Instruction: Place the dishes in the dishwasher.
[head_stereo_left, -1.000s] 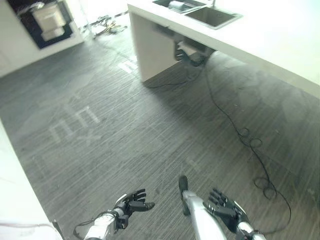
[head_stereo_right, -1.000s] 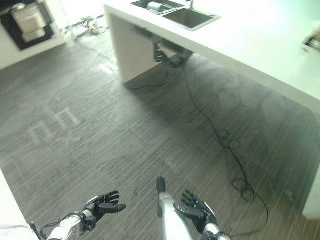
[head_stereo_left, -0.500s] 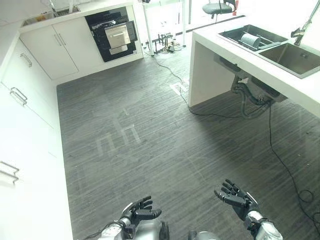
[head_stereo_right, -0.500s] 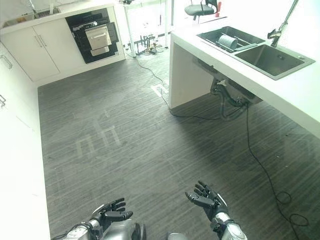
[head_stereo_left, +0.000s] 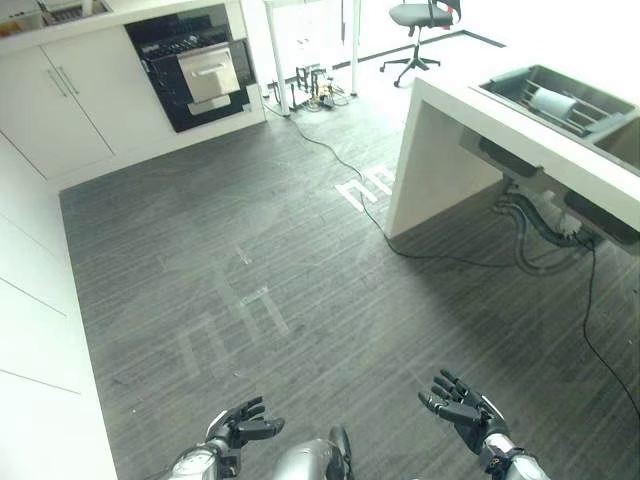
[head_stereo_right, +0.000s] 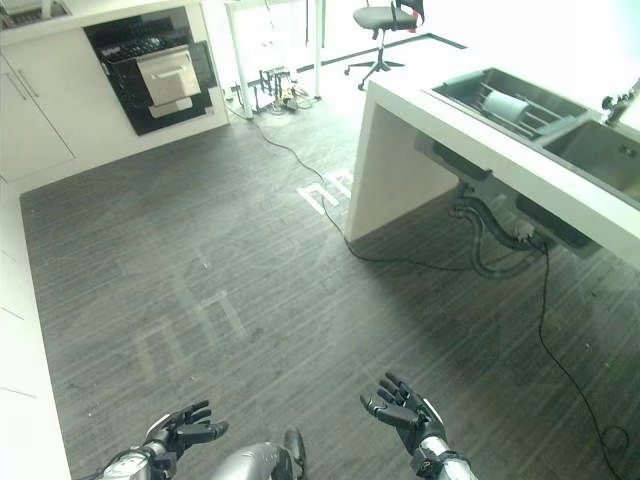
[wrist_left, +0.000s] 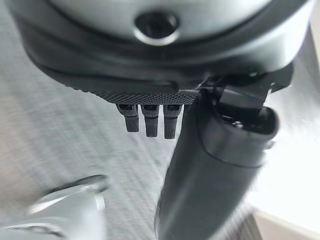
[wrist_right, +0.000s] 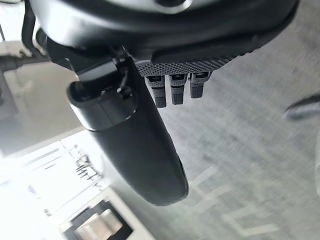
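Grey plank flooring (head_stereo_left: 300, 260) spread across the kitchen below me. My left hand (head_stereo_left: 238, 428) hovered over it near the lower edge with its fingers (wrist_left: 146, 120) relaxed and spread, holding nothing; my right hand (head_stereo_left: 458, 408) hung beside it, well apart, fingers (wrist_right: 172, 89) likewise loose and empty. Farther out, at the room's far left corner, the dishwasher (head_stereo_left: 195, 66) stood open in the white cabinets (head_stereo_left: 60, 110), its light drawer front showing. Along the right side ran the white counter (head_stereo_right: 420, 110), and in its sunken drying rack (head_stereo_right: 520, 100) lay a pale dish (head_stereo_right: 505, 106) on its side. An office chair (head_stereo_left: 418, 18) stood beyond the counter's far end.
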